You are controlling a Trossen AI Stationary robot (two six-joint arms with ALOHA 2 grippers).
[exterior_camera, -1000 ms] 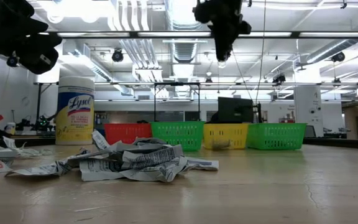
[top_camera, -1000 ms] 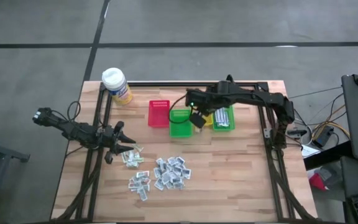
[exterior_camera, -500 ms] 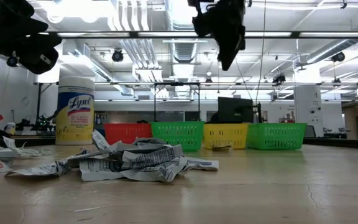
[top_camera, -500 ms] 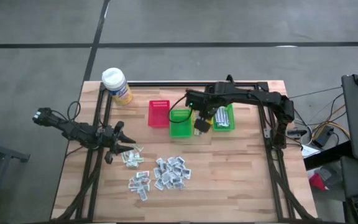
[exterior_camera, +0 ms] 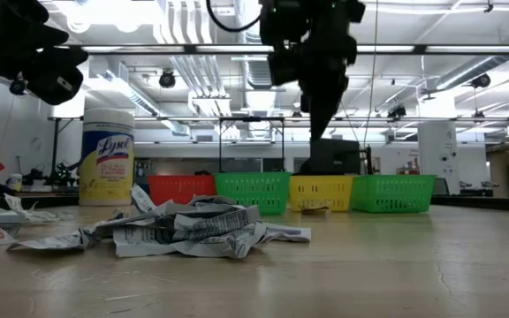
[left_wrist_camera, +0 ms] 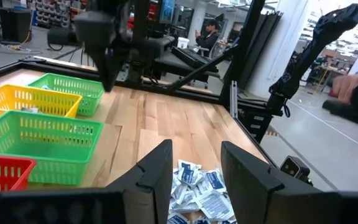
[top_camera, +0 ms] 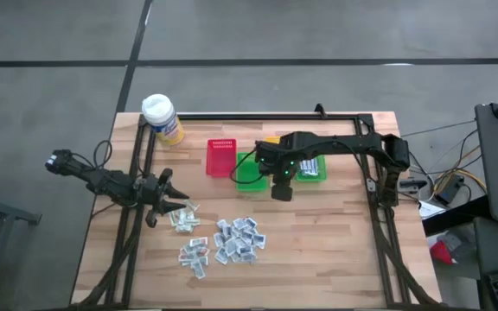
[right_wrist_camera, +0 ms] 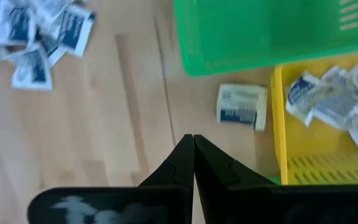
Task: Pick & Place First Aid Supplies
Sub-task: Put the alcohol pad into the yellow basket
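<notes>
High view: our right tool (top_camera: 281,192), pinched closed and empty, hangs by the bins; next we reach the packets (top_camera: 236,239); left tool (top_camera: 178,206) waits part-open, empty.

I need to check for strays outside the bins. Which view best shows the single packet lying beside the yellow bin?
The right wrist view: the stray packet lies flat on bare wood, just outside the yellow bin. The low view shows only a sliver; the high view hides it under the right arm; the left wrist view misses it.
</notes>
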